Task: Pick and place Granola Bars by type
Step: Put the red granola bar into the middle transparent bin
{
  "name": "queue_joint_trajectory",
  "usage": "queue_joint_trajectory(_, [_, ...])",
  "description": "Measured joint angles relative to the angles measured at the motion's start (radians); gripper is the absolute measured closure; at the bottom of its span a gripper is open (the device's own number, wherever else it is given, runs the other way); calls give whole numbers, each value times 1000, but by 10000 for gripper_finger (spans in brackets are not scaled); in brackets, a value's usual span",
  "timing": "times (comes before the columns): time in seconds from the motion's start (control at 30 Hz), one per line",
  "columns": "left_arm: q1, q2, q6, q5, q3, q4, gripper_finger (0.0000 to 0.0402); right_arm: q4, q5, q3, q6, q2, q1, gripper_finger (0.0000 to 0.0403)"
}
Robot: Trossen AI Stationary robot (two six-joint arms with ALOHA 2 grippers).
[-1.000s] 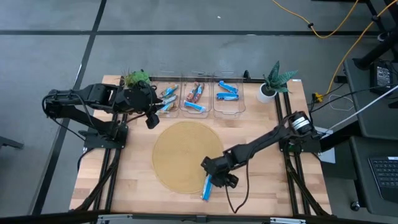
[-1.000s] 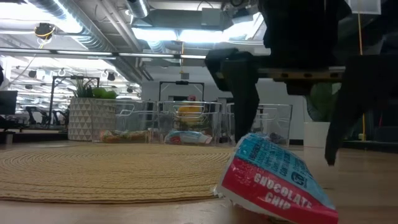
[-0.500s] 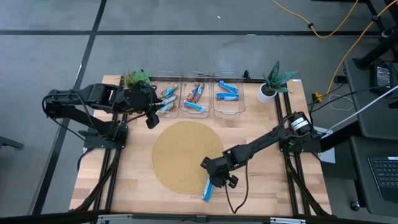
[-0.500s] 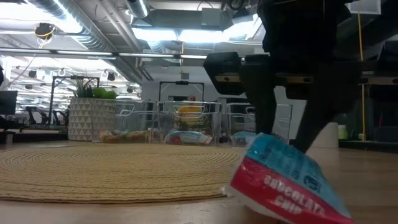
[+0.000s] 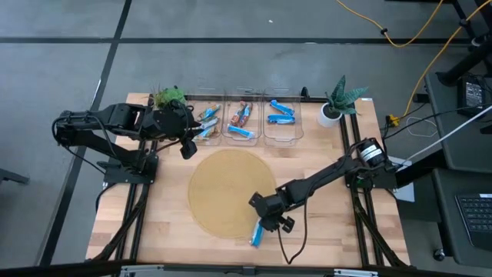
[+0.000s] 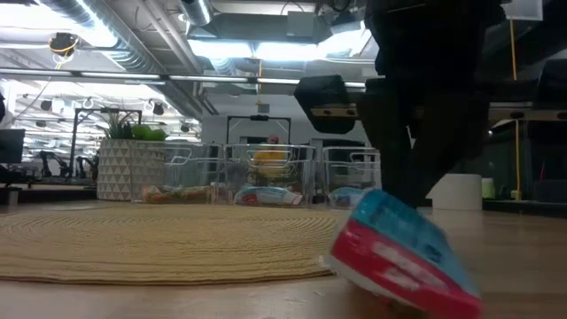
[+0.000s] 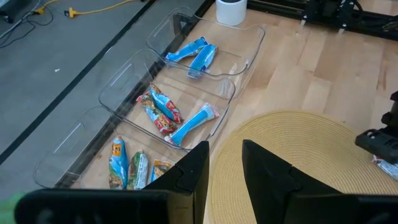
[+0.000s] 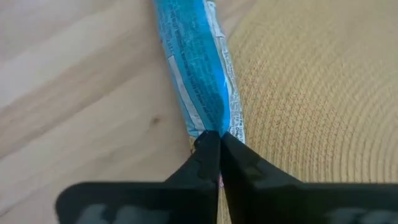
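One granola bar [image 5: 256,235] in a blue and red wrapper lies on the wood at the near rim of the round woven mat [image 5: 229,192]; it also shows in the low view [image 6: 399,257]. My right gripper [image 5: 266,224] stands over it, shut on it. My left gripper [image 7: 224,165] hovers open and holds nothing, beside the left of three clear bins [image 5: 206,123] at the far edge. More granola bars [image 7: 163,112] lie in those bins. My right gripper pinches the bar's blue wrapper [image 8: 208,121] between its two fingertips [image 8: 204,149], which meet at one end of the bar. The fingers come from above and point down, across the bar, toward its far end. The bar sits tilted, its near end [image 6: 443,297] low at the table.
The three bins [image 5: 280,117] stand in a row along the far edge. A leafy plant [image 5: 169,98] stands at the far left and a white-potted plant [image 5: 337,104] at the far right. Bare wood [image 5: 330,231] shows right of the mat.
My right gripper's fingers stood wide on either side of the bar and have shut on it. In the low view the bar has shifted a little and tipped, its label turning away.
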Motion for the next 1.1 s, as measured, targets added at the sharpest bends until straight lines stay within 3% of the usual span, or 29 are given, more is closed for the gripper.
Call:
queue_joint_trajectory(0.4, [0,0,1,-1,0,0,313,-59,145,0,82,-144,-15,398])
queue_joint_trajectory(0.77, [0,0,8,-1,0,1,313,-143,348,0,257,-286,-44,397])
queue_joint_trajectory(1.1, [0,19,8,-2,-1,2,313,-199,568,0,608,-436,-76,398])
